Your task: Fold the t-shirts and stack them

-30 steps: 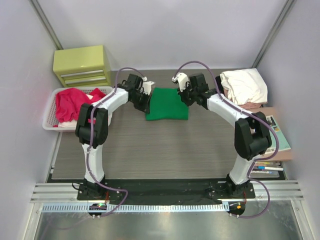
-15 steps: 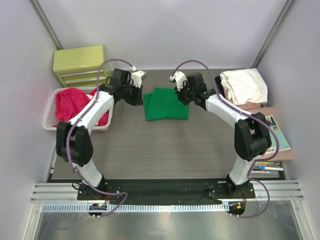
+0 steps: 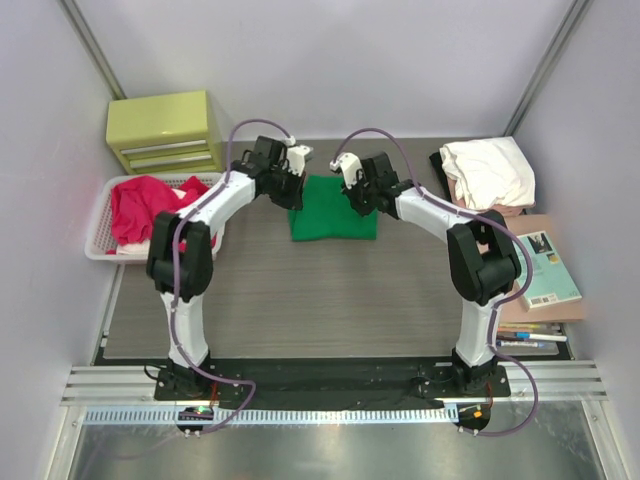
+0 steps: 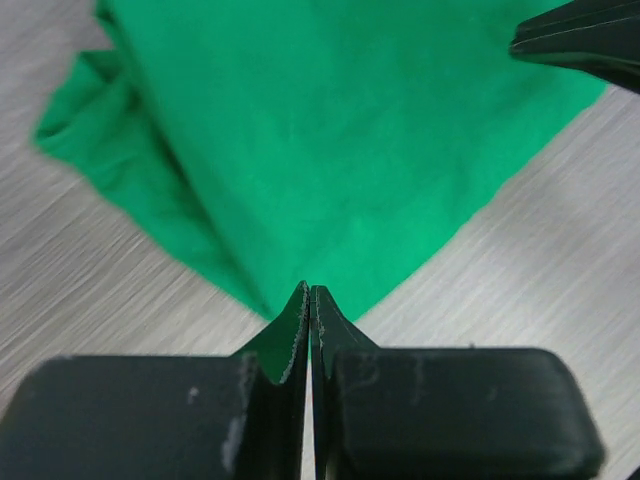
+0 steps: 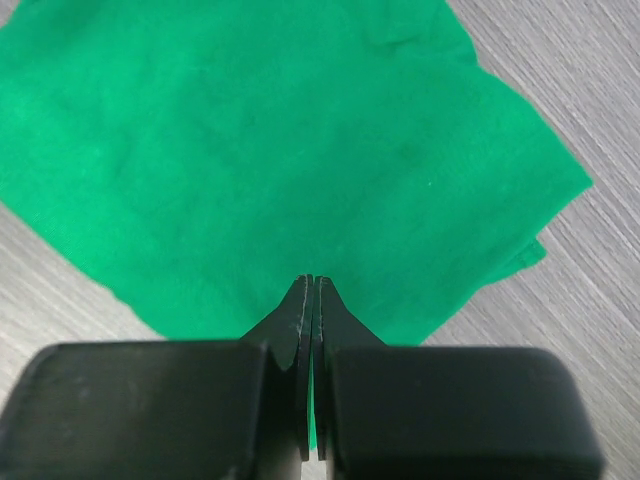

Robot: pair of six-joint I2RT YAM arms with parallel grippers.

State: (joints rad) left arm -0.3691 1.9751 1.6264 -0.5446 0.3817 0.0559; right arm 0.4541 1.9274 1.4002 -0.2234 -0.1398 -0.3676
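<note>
A bright green t-shirt lies folded into a rough square at the back middle of the table. My left gripper is shut at its left edge; in the left wrist view its tips sit over a corner of the green t-shirt. My right gripper is shut over the shirt's upper right part; its tips rest low over the green t-shirt. No cloth is held between either pair of fingers. Red t-shirts are heaped in the basket. A white t-shirt tops a pile at the right.
The white slatted basket stands at the left edge, with a yellow-green drawer cabinet behind it. A teal-covered book and pens lie at the right. In the left wrist view the other gripper's dark fingers show at top right.
My left arm swung out to the left, off the shirt, then came back to its left edge. The right gripper edged left over the shirt. Both stayed shut.
</note>
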